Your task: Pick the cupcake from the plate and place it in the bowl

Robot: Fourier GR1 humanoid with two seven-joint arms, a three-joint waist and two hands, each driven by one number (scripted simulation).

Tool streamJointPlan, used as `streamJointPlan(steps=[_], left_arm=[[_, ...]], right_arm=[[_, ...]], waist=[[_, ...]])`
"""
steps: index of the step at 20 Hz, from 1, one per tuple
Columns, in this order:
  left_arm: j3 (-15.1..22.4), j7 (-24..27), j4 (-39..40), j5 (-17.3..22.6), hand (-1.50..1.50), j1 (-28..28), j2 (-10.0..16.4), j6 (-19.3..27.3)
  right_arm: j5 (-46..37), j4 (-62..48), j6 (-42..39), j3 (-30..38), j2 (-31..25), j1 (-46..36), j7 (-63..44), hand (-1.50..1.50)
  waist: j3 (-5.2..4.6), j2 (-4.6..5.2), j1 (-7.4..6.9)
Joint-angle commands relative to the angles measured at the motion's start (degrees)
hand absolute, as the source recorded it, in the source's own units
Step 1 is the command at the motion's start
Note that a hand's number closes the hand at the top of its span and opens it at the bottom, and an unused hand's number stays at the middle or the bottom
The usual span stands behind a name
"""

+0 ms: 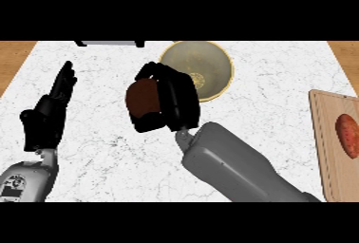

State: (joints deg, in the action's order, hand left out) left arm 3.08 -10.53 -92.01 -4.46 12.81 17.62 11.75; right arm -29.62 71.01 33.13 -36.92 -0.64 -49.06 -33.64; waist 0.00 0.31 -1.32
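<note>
Brown cupcake (144,97) is in the right hand (176,99). The black fingers and thumb are curled round it from the top and bottom, so only its dark brown side really shows. It sits just left of the bowl (204,57), not in it, and it looks to be held up off the white marble surface (105,142), though from this steep angle I can't say for sure.

The bowl is a dull yellow-green one near the far edge, and the right hand's knuckles overlap its near-left rim. The grey right forearm runs in from the lower right.

Over on the left, the left hand (45,114) is resting, fingers straight and pointing up, well apart from everything.

At the right edge there's a wooden board (329,161) with something round and red (348,135) on it, cut off by the frame.
</note>
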Motion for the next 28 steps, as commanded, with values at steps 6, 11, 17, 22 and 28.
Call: streamJointPlan(steps=[6, 11, 17, 22, 28], left_arm=[[0.6, -0.75, 0.28, -1.36, 0.0, 1.08, -0.89, -0.43], [-0.96, 1.62, 1.0, 0.12, 0.0, 1.13, -0.35, -1.98], [0.25, 1.49, 1.67, -0.78, 0.0, 2.85, -1.58, -2.04], [0.24, 2.48, 2.98, -1.39, 0.0, 3.45, -2.38, -1.28], [0.53, 1.89, -0.71, -0.76, 0.0, 1.81, -1.39, -2.95]], right_arm=[[-0.12, -24.51, 1.32, 12.16, -3.93, -10.67, 15.64, 1.5], [-3.88, -37.92, 8.08, 13.37, -5.11, -10.1, 22.6, 1.5], [1.51, -49.44, 9.88, 20.92, -2.73, -14.68, 29.29, 1.5], [8.12, -51.94, 0.25, 26.27, -4.28, -15.18, 36.61, -1.5], [14.32, -52.77, -2.96, 32.64, -3.55, -13.73, 48.16, -1.5]], waist=[[0.0, 0.39, -0.74], [0.01, 0.7, -1.4], [0.08, 1.53, -3.13], [0.14, 2.06, -3.81], [0.2, 1.8, -4.55]])
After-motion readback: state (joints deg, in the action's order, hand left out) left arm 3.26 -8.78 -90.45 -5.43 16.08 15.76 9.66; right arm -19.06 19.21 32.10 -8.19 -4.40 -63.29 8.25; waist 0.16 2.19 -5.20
